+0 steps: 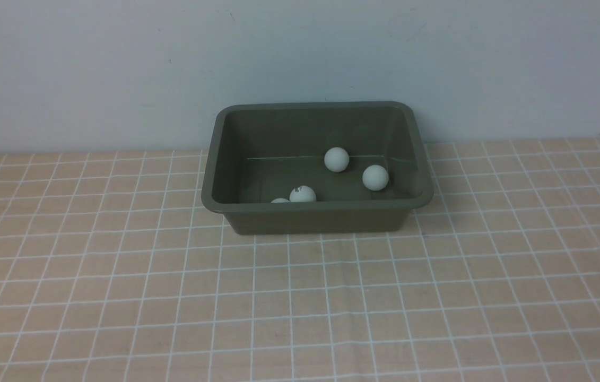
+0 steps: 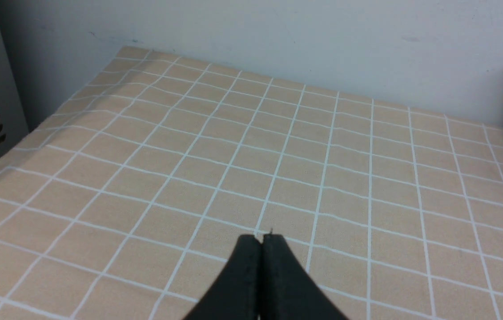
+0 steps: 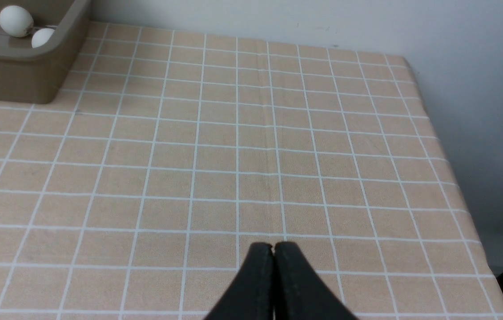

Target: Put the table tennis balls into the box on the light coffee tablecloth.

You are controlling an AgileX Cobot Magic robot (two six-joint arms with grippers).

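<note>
one box [image 1: 316,215] near the back wall on the light coffee tablecloth [image 1: 300,307]; four table tennis balls [image 1: 336,159] visible inside it, one half hidden by the near rim. left gripper [image 2: 261,240] and right gripper [image 3: 273,248]: both clenched, empty, above bare cloth.

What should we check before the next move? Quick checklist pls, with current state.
1. Balls in the box: four visible in the front view; a fifth cannot tell, the near wall may hide it.
2. Tablecloth free of stray balls: ok in all views.
3. Left end effector shut and empty: ok.
4. Right end effector shut and empty: ok.
5. Box upright on the cloth: ok.
</note>
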